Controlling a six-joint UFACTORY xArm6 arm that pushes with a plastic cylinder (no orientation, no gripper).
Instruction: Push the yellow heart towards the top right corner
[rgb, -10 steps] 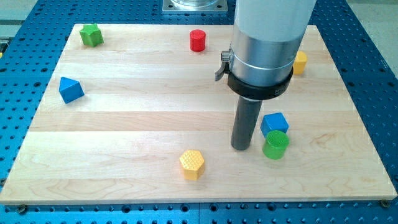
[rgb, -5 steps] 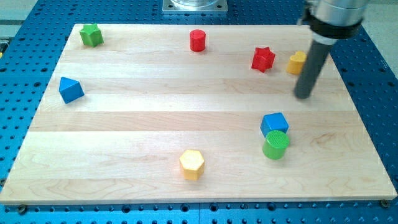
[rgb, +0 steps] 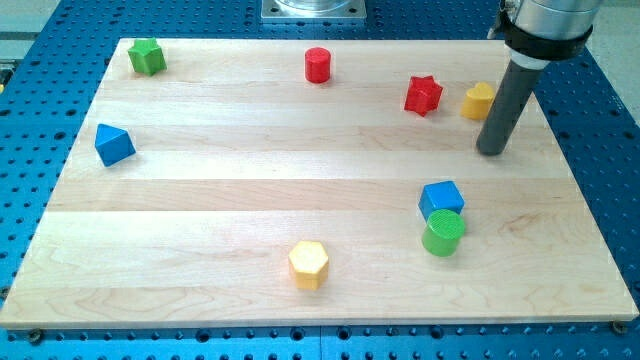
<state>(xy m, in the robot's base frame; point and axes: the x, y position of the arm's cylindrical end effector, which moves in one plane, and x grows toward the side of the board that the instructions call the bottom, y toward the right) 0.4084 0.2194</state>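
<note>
The rod has no fingers to open or shut. My tip (rgb: 491, 152) sits just below the yellow heart (rgb: 478, 101), not touching. The whole push is left.

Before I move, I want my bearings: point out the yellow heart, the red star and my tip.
yellow heart (rgb: 478, 101), camera view, on its top face, partly behind the rod.
red star (rgb: 423, 94), camera view, centre of its top face.
my tip (rgb: 491, 151), camera view, the rod's very end, below the heart.
</note>
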